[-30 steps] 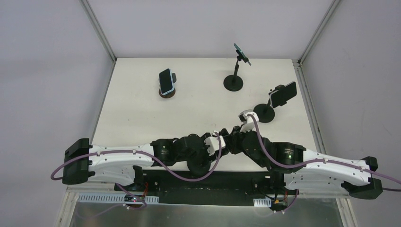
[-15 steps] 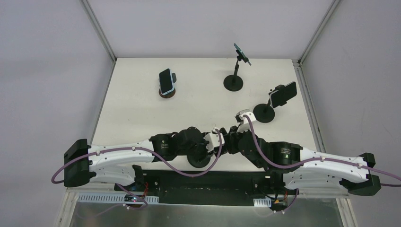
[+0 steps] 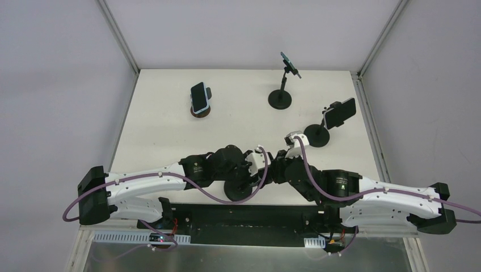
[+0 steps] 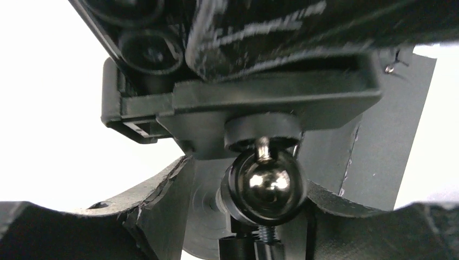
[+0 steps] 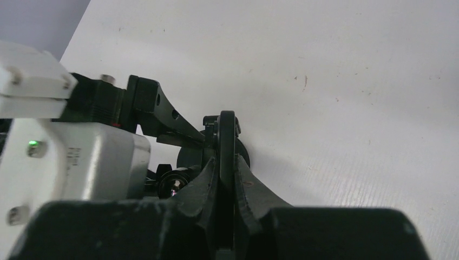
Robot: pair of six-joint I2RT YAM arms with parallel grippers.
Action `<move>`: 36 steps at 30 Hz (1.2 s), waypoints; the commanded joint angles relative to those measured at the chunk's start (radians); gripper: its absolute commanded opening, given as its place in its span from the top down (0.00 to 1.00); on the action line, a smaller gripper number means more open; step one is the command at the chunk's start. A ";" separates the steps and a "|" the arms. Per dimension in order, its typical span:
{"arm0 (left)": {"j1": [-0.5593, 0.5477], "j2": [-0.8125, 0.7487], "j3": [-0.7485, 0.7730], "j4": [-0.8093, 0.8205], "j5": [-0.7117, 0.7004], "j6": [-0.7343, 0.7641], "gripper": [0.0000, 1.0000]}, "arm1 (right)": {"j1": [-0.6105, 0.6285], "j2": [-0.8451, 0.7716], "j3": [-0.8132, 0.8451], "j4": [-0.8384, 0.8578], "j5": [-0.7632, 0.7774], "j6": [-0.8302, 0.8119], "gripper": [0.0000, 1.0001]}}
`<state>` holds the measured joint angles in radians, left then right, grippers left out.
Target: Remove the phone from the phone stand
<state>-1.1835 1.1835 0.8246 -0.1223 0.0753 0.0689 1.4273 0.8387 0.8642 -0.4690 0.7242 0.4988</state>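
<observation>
A black phone stand with a round base point(image 3: 238, 191) stands near the table's front middle, between both arms. Its shiny ball joint point(image 4: 263, 186) and clamp point(image 4: 243, 105) fill the left wrist view. My left gripper point(image 3: 254, 170) is closing around the stand's neck just below the ball, with one finger point(image 4: 157, 216) on each side. The phone point(image 5: 226, 154) shows edge-on as a thin black slab in the right wrist view. My right gripper point(image 3: 273, 168) is shut on the phone, and its fingers point(image 5: 208, 187) press both faces. In the top view the phone is hidden under the wrists.
Three other stands hold phones: a brown-based one point(image 3: 199, 97) at the far left, a tall one point(image 3: 279, 99) at the far middle, and a low one point(image 3: 316, 136) at the right, close behind my right wrist. The table's edges run along metal frame posts.
The left wrist has shifted slightly away from the table's front edge. The left elbow has risen. The right grip is unchanged.
</observation>
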 commanded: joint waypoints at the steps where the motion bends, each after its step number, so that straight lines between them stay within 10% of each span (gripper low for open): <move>1: 0.025 -0.024 0.113 0.105 -0.122 -0.031 0.49 | 0.027 0.019 0.064 0.051 -0.058 0.096 1.00; 12: 0.025 -0.037 0.147 0.104 -0.104 -0.002 0.62 | 0.028 0.032 0.061 0.046 -0.051 0.128 1.00; 17: 0.025 -0.010 0.166 0.104 -0.077 0.003 1.00 | 0.028 0.036 0.064 0.046 -0.075 0.123 1.00; 23: 0.028 0.012 0.169 0.104 0.023 0.039 1.00 | 0.028 0.047 0.080 0.000 -0.107 0.137 1.00; 30: 0.028 -0.012 0.136 0.105 0.019 0.040 1.00 | 0.025 0.014 0.090 -0.077 -0.094 0.193 0.72; 33: 0.028 -0.016 0.124 0.105 0.031 0.050 1.00 | 0.018 -0.026 0.079 -0.082 -0.094 0.202 0.99; 36: 0.028 -0.007 0.114 0.105 0.052 0.055 1.00 | 0.015 -0.053 0.082 -0.087 -0.093 0.181 1.00</move>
<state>-1.1774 1.1984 0.9192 -0.1429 0.1390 0.0914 1.4273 0.8452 0.9146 -0.5884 0.7204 0.6544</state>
